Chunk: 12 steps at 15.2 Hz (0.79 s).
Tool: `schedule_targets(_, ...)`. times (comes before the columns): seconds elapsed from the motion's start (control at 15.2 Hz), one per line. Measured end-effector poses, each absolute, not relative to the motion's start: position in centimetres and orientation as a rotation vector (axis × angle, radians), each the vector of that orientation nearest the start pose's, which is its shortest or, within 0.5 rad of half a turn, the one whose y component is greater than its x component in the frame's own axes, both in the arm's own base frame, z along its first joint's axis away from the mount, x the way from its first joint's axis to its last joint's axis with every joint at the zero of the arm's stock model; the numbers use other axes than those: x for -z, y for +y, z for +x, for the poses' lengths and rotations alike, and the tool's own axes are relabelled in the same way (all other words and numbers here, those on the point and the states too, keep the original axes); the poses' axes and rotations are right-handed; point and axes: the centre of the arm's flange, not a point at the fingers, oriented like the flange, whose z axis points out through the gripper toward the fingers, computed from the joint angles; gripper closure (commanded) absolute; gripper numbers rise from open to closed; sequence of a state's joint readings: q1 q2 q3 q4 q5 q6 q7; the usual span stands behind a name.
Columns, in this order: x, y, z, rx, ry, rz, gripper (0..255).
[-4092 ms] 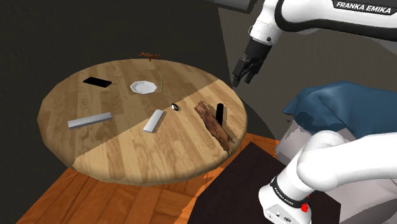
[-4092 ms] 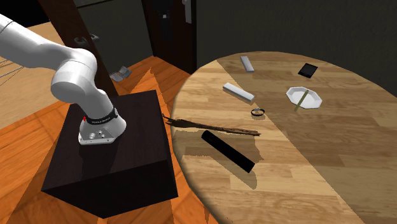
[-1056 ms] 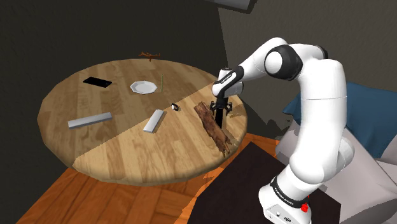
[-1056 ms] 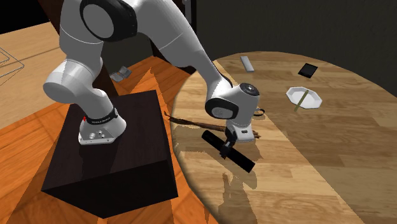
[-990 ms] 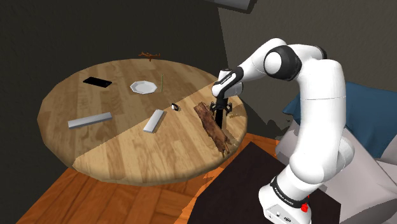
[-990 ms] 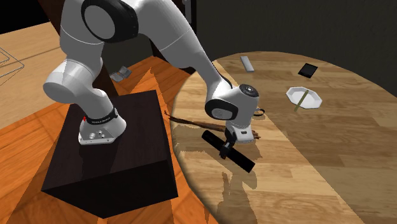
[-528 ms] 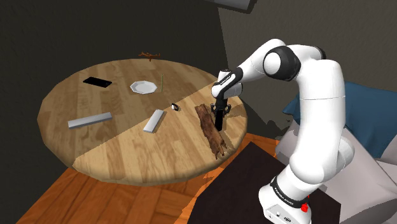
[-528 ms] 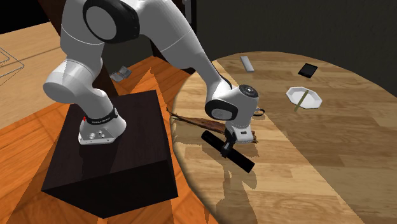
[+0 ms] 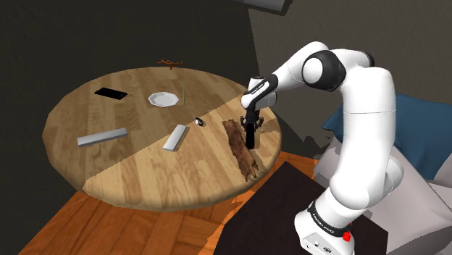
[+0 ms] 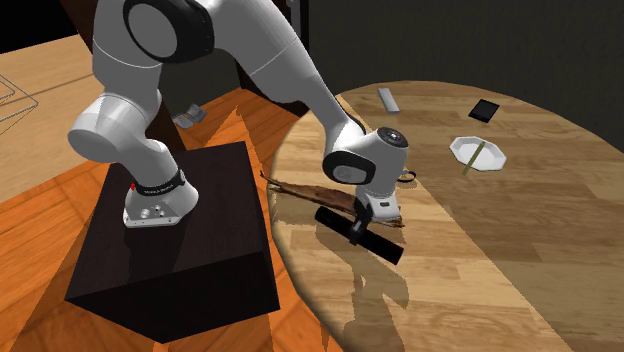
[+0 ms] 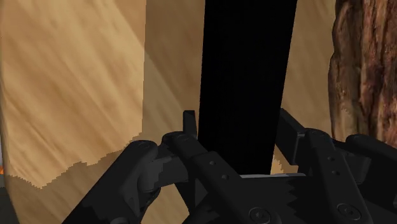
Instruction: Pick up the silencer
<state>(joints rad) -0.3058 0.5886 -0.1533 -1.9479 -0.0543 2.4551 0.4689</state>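
Silencer point(image 9: 250, 135) and gripper point(image 9: 250, 122) sit a little higher than 0.5 s ago; against 1.1 s ago, the bark strip point(image 9: 239, 148) has swung round slightly on the table point(image 9: 130, 174).

Landmark for positions: bark strip.

Silencer point(image 10: 384, 249): plain black tube, straight, even thickness along its length, no markings or shine visible. Second exterior view shows it lying near level, slanted, just beside the bark strip point(image 10: 310, 190) on the side toward the table point(image 10: 500, 250) edge, both ends clear of the strip's tip. Its shadow falls on the wood apart from it. Whether it is fully clear of the surface: cannot tell for certain.

Gripper point(image 10: 358, 232): clamped across the tube near mid-length, hand pointing down. Wrist view confirms this. The gripper point(image 11: 240, 127) has one black finger pressed to each flank of the silencer point(image 11: 245, 83), jaws parted only by the tube's width. Rough brown bark strip point(image 11: 366, 70) lies close alongside, pale table point(image 11: 76, 76) planks beneath.

Other items, all on the table:
- white dish point(image 9: 163, 98), well apart from the bark strip, on its far side from the stand point(image 9: 290, 210)
- flat black card point(image 9: 110, 93), farther from the strip than the dish
- grey bar point(image 9: 174, 138), near the strip
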Motion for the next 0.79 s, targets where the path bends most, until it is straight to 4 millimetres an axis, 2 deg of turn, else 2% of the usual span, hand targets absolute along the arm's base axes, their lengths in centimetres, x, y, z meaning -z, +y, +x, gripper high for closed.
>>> schedule_targets(0.79, -23.3, -27.0, 54.7, -0.123, 1.361, -2.96, 255)
